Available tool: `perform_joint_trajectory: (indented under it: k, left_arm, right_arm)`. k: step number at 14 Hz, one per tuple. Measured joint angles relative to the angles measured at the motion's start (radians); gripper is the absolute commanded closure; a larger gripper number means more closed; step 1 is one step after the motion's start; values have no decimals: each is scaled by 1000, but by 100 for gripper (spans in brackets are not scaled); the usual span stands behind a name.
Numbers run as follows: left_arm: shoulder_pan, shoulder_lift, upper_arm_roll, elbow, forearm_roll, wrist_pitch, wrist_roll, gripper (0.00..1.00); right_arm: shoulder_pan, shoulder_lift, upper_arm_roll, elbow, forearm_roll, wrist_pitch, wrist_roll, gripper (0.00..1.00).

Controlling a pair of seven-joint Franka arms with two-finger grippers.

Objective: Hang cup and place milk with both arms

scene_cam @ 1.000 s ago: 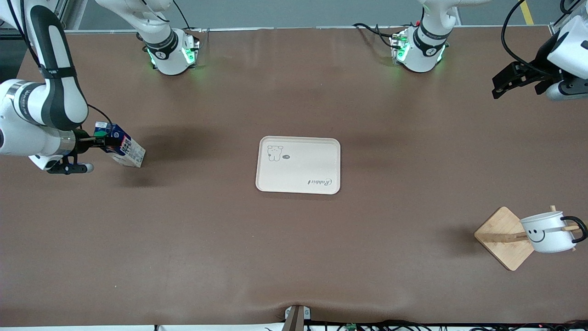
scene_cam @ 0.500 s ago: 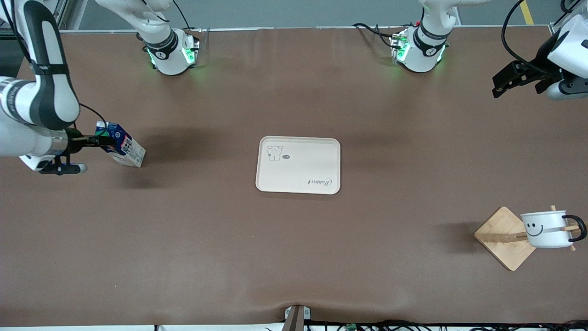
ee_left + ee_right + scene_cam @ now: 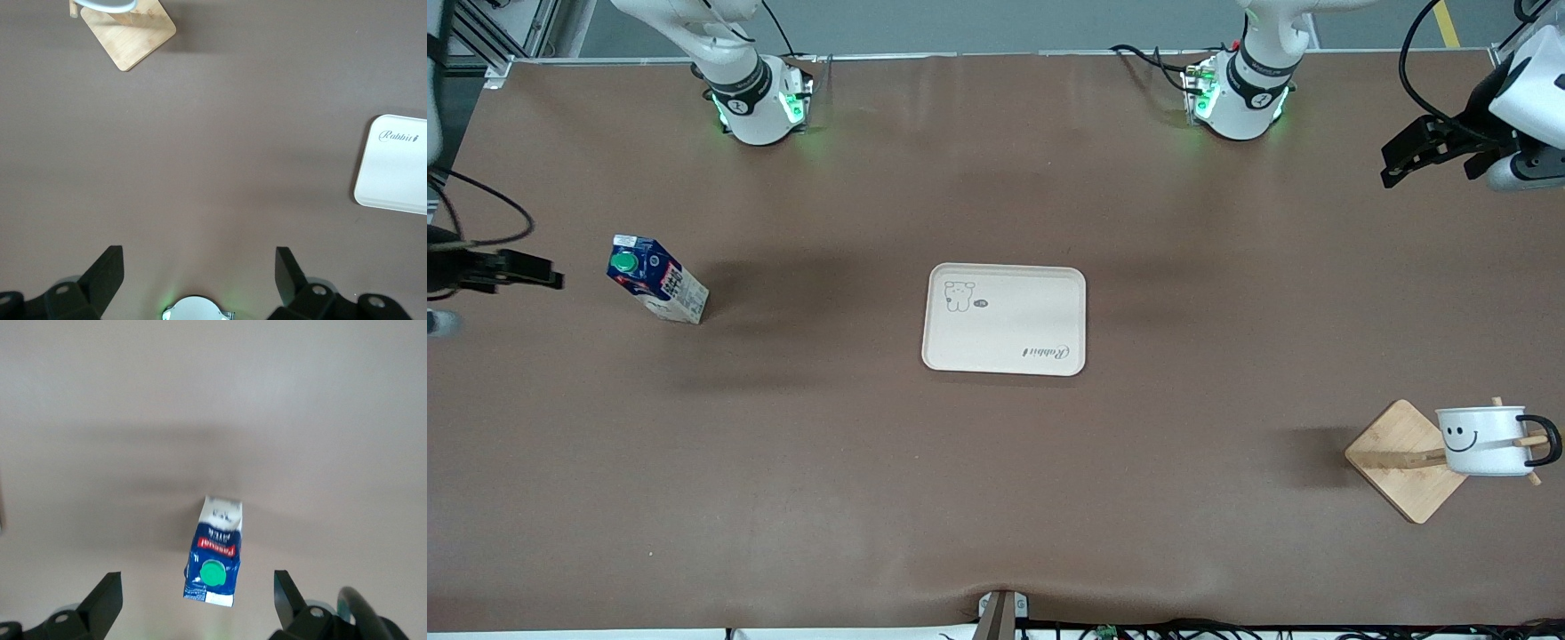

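The milk (image 3: 656, 289) stands upright on the brown table toward the right arm's end, green cap up; it also shows in the right wrist view (image 3: 217, 563). My right gripper (image 3: 529, 271) is open and empty, drawn back beside the milk at the table's edge, apart from it. The cup (image 3: 1485, 440) hangs by its black handle on a peg of the wooden rack (image 3: 1400, 458), smiley face showing. My left gripper (image 3: 1405, 156) is open and empty, waiting up in the air over the left arm's end of the table. In its wrist view the rack's base (image 3: 128, 30) shows.
A cream tray (image 3: 1005, 318) with a rabbit drawing lies at the table's middle, with nothing on it; its corner shows in the left wrist view (image 3: 393, 167). The two arm bases (image 3: 760, 102) (image 3: 1240, 98) glow green along the table's edge.
My right gripper let go of the milk and drew back toward the table's edge. The milk stays standing. The cup settled slightly on its peg. The left arm has not moved.
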Motion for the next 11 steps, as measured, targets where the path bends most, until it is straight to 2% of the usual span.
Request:
perform_joint_trajectory:
  k: [3,6,8,11]
  left_arm:
    - [0,0,1,1,0,0,0,0]
    - [0,0,2,1,0,0,0,0]
    - [0,0,2,2,0,0,0,0]
    - [1,0,3,2,0,0,0,0]
  right_arm:
    - [1,28,2,142,3,-31,-41,0]
    - [2,4,3,190,7,-187,-42,0]
    - [7,-73,3,154,10,-256,-28,0]
    - [11,-249,5,-44,15,-224,71,0]
